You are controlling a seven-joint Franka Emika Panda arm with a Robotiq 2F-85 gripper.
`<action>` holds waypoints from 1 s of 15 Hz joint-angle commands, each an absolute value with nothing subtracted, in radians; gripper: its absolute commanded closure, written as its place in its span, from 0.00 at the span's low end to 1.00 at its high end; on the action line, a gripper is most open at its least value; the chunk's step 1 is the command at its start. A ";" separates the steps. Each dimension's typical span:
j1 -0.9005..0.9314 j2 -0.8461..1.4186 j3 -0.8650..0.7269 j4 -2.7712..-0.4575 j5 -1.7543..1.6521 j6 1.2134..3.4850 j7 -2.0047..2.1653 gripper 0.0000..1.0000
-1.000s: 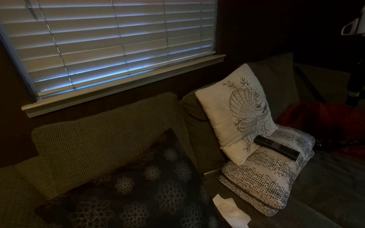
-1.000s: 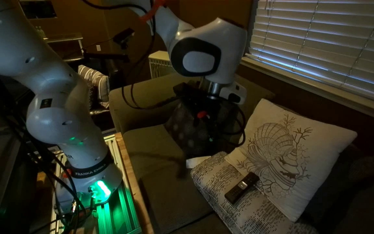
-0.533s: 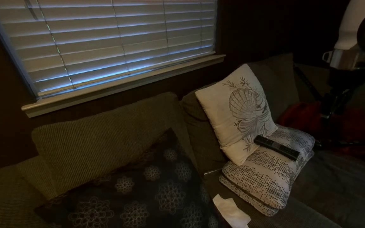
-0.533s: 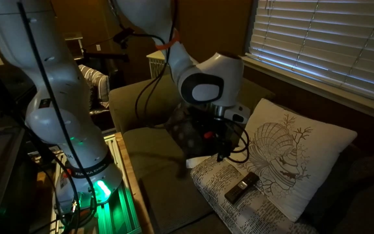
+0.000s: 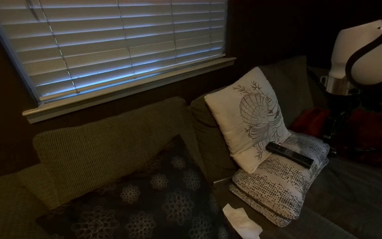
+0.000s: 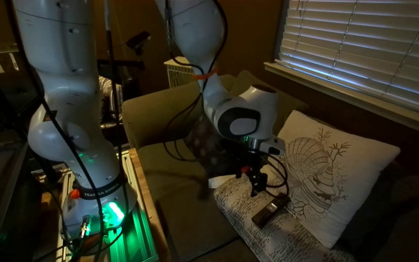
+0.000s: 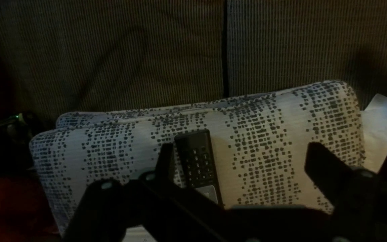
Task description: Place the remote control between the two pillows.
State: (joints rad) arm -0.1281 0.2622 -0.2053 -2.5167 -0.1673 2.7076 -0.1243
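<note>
Jaws spread apart above the remote control (image 7: 198, 166), which lies off-centre to the left in the wrist view.
Left finger (image 7: 164, 164) just beside it in that view, right finger (image 7: 324, 166) well apart; height of the gap hard to judge. Long axis runs from the shell pillow (image 6: 315, 171) out toward the free edge of the speckled pillow (image 7: 264, 141), roughly square to the closing line; a grasp would likely call for a leftward shift, descent, pinch across the narrow width. Remote control rests on top of the speckled pillow, inner end at the foot of the shell pillow, seemingly touching; not yet tucked between, by my reading. Writing: "FRANKA EMIKA" on the black base band (image 6: 107, 190), partly covered; key legends too small to read.
</note>
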 commanded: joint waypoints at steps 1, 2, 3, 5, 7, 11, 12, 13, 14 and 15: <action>-0.162 0.362 -0.190 -2.441 -0.160 2.723 -0.161 0.00; -0.168 0.381 -0.189 -2.426 -0.161 2.725 -0.167 0.00; -0.173 0.403 -0.188 -2.409 -0.159 2.719 -0.169 0.00; -0.179 0.441 -0.188 -2.377 -0.159 2.713 -0.168 0.00; -0.185 0.478 -0.185 -2.345 -0.160 2.710 -0.172 0.00; -0.197 0.551 -0.166 -2.286 -0.154 2.707 -0.182 0.00; -0.199 0.570 -0.160 -2.272 -0.152 2.708 -0.181 0.00; -0.203 0.584 -0.153 -2.258 -0.150 2.706 -0.185 0.00; -0.205 0.600 -0.150 -2.245 -0.150 2.708 -0.185 0.00; -0.206 0.616 -0.146 -2.232 -0.150 2.709 -0.184 0.00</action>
State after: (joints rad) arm -0.1834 0.5586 -0.1711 -2.2885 -0.1651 2.7094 -0.1587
